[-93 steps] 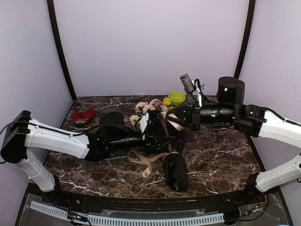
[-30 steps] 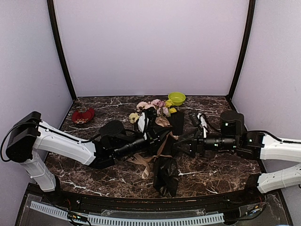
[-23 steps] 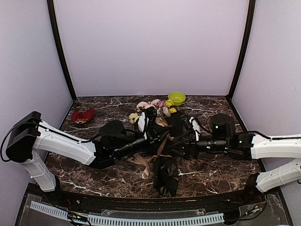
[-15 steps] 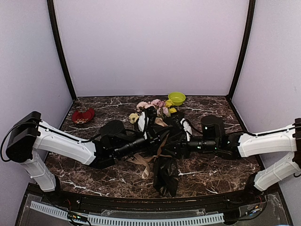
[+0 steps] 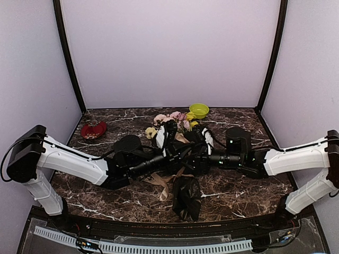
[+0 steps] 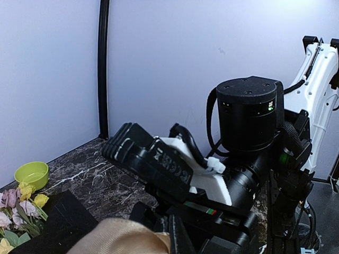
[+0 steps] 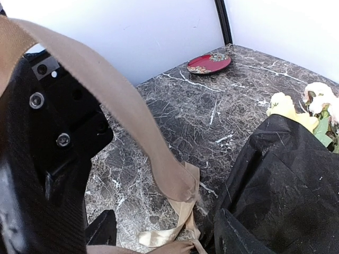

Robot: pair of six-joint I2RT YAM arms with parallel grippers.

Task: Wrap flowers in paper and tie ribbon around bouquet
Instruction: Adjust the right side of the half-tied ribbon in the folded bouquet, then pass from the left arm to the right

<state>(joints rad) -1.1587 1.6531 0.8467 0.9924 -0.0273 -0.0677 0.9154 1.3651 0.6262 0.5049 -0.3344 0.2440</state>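
Note:
The bouquet lies mid-table: pink and yellow flowers stick out of a black crinkly paper cone. A beige ribbon loops at the cone's narrow part. My left gripper is over the cone's waist, shut on the ribbon. From there a strand of the ribbon slopes down to the table. My right gripper reaches in from the right, facing the left one. It is open, its fingers astride the ribbon's lower folds beside the paper.
A green bowl stands at the back behind the flowers. A red plate sits at the back left. The two wrists are very close together over the bouquet. Dark marbled table shows to the right and left.
My right arm has come down to the bouquet's waist, close against the left gripper. The left arm has tilted slightly and the bouquet's lower end has shifted left.

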